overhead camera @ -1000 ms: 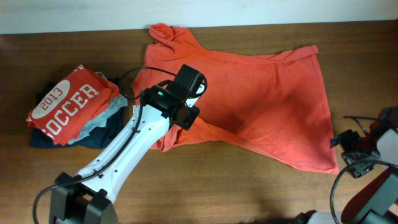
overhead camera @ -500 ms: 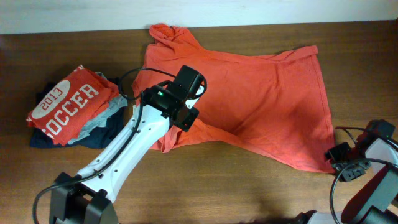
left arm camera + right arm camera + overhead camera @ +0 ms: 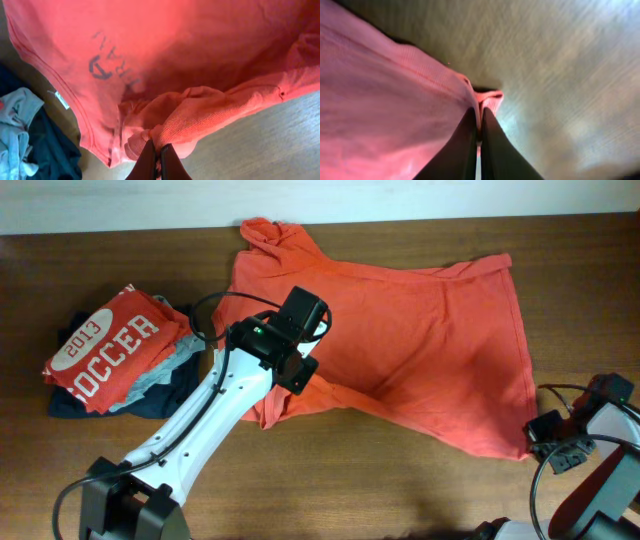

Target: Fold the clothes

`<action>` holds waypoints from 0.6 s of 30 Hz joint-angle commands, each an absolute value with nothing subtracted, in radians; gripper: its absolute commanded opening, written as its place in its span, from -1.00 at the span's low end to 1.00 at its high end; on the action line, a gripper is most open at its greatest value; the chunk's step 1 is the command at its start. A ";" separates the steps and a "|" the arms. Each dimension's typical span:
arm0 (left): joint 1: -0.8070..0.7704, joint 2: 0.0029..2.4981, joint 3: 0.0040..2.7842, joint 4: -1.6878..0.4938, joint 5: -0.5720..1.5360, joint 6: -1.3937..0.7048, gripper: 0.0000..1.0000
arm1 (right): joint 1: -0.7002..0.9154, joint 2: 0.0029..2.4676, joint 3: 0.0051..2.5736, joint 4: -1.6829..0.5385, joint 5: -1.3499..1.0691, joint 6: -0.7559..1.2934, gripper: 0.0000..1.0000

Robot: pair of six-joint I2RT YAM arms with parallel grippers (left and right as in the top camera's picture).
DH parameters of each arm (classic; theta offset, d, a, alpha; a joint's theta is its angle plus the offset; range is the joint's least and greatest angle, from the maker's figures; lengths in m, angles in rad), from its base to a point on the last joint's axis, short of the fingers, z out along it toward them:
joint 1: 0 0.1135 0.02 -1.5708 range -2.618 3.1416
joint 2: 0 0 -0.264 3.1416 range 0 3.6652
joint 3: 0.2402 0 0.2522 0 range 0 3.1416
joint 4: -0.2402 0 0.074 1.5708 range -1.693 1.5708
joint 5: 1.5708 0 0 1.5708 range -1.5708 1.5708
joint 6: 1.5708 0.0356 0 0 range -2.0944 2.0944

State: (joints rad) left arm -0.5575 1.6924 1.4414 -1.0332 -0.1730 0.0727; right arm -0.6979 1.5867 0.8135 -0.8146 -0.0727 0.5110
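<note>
1. At the far left of the table (image 3: 400, 490) lies a red shirt (image 3: 105, 350) printed "2013 SOCCER". It sits on top of folded grey and navy garments (image 3: 70, 402), just beside the left edge of the task's garment.
2. The white left arm (image 3: 200, 420) reaches up from the lower left to the lower-left edge of the cloth.
3. The left gripper (image 3: 159, 155) has its fingers pressed together on a bunched, rolled fold of the orange-red fabric at that edge.
4. The orange-red T-shirt (image 3: 420, 330) lies spread flat in the upper middle and right of the table. Its long axis runs across the table from left to right.
5. Its long, straight hemmed edge faces right, and a crumpled end points to the upper left. From these views I cannot tell whether that end is the collar or a sleeve.
6. In the left wrist view, dark lettering shows faintly through the cloth.
7. At the far right, the right gripper (image 3: 479, 130) is clamped on the shirt's lower-right corner, right at the hem, low against the wood.
</note>
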 commanded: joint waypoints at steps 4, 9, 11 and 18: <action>-0.556 1.670 1.460 -1.062 -0.170 0.091 -1.00 | -0.702 1.391 0.965 -0.929 -0.100 0.506 -0.92; -0.556 1.628 1.460 -1.122 -0.137 0.080 -0.99 | -0.702 1.252 1.082 -0.976 -0.062 0.506 -0.92; -0.556 1.608 1.461 -1.139 -0.127 0.080 -0.99 | -0.702 1.231 1.098 -0.995 -0.043 0.507 -0.92; -0.580 1.523 1.461 -1.203 -0.086 0.080 -0.99 | -0.702 1.224 1.099 -1.056 0.013 0.506 -0.92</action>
